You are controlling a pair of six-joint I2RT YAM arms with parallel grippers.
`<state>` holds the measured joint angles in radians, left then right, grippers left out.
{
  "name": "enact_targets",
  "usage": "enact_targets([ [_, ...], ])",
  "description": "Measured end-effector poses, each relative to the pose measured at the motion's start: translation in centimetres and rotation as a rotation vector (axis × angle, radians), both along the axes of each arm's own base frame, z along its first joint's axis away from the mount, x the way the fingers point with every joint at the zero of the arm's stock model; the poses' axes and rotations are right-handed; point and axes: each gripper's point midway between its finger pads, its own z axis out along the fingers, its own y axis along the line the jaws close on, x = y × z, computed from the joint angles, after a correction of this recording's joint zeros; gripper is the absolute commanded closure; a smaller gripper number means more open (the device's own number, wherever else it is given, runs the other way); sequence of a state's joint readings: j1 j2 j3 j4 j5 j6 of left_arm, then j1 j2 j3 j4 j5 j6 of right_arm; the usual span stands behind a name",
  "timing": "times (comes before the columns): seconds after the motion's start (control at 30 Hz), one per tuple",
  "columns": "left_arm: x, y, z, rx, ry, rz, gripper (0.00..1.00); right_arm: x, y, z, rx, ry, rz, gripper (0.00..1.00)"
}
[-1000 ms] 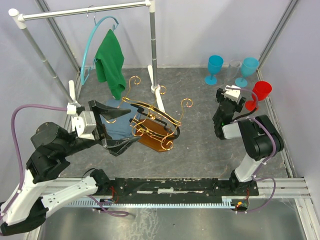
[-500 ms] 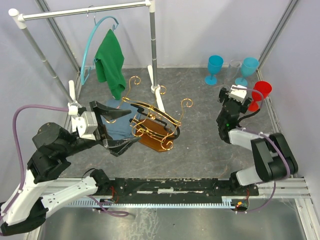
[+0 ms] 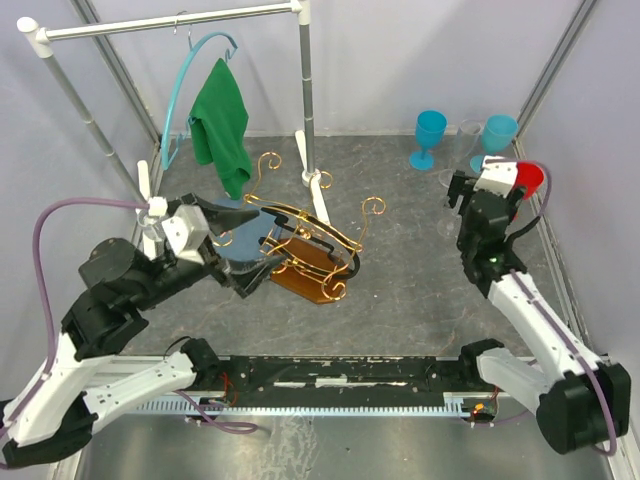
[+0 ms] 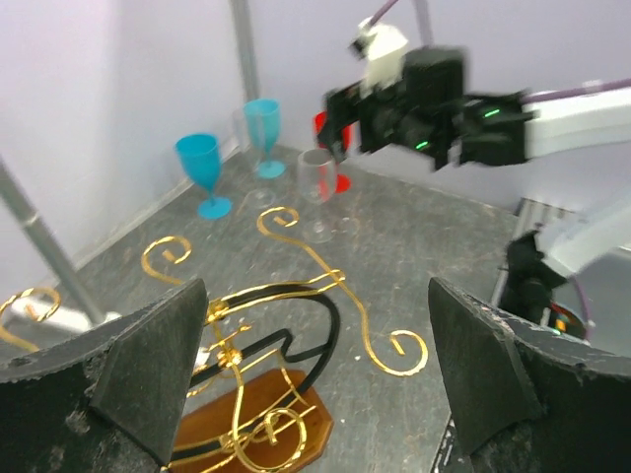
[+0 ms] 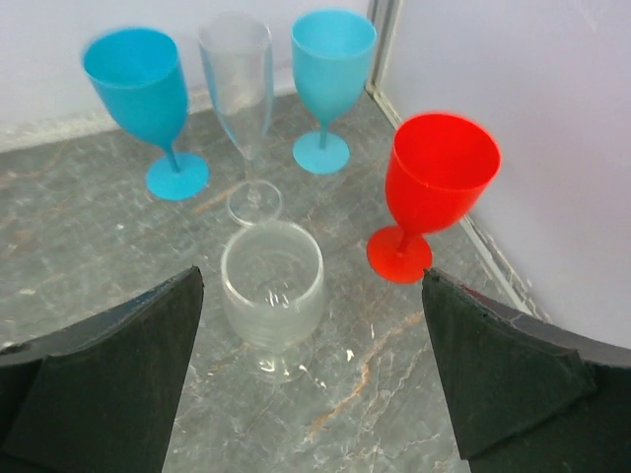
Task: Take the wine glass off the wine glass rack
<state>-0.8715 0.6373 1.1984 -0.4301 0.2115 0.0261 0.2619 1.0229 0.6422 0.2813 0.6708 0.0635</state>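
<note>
The gold wire wine glass rack (image 3: 312,240) with black bars stands on its brown wooden base at the table's middle; it also shows in the left wrist view (image 4: 258,355). I see no glass hanging on it. A clear wine glass (image 5: 272,286) stands upright on the table just ahead of my right gripper (image 5: 301,394), which is open and empty. The glass shows faintly in the top view (image 3: 449,205) and in the left wrist view (image 4: 316,189). My left gripper (image 3: 246,246) is open and empty beside the rack's left end.
Two blue goblets (image 5: 144,99) (image 5: 330,74), a clear flute (image 5: 240,89) and a red goblet (image 5: 434,187) stand behind the clear glass near the right wall. A clothes rail (image 3: 170,22) with a green cloth (image 3: 222,120) stands back left. A blue-grey cloth (image 3: 240,235) lies under the rack's left end.
My right arm has reached out toward the back right, and its gripper now sits just short of the clear glass. My left gripper has shifted a little.
</note>
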Motion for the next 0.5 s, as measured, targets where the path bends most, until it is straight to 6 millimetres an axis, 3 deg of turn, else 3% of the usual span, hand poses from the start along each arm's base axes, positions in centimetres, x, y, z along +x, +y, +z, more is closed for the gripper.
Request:
enact_targets([
  [0.1,2.3,0.3,-1.1,0.024,0.07,0.115,0.01,-0.8,0.7,3.8,0.023,0.023,0.057,0.01],
  [0.27,8.4,0.1,-3.4,0.114,0.224,0.393,0.01,-0.7,3.4,12.4,0.083,0.007,0.21,0.01],
  [0.33,11.0,0.0,-4.5,0.15,0.273,0.51,0.01,-0.3,4.7,14.7,0.103,0.011,0.275,0.01],
  [0.43,14.5,0.8,-7.1,0.204,0.353,0.669,0.01,0.5,6.9,15.5,0.136,0.056,0.378,0.01],
  [0.5,17.1,3.4,-9.0,0.216,0.427,0.781,0.01,1.1,8.4,14.5,0.163,0.125,0.438,0.01],
])
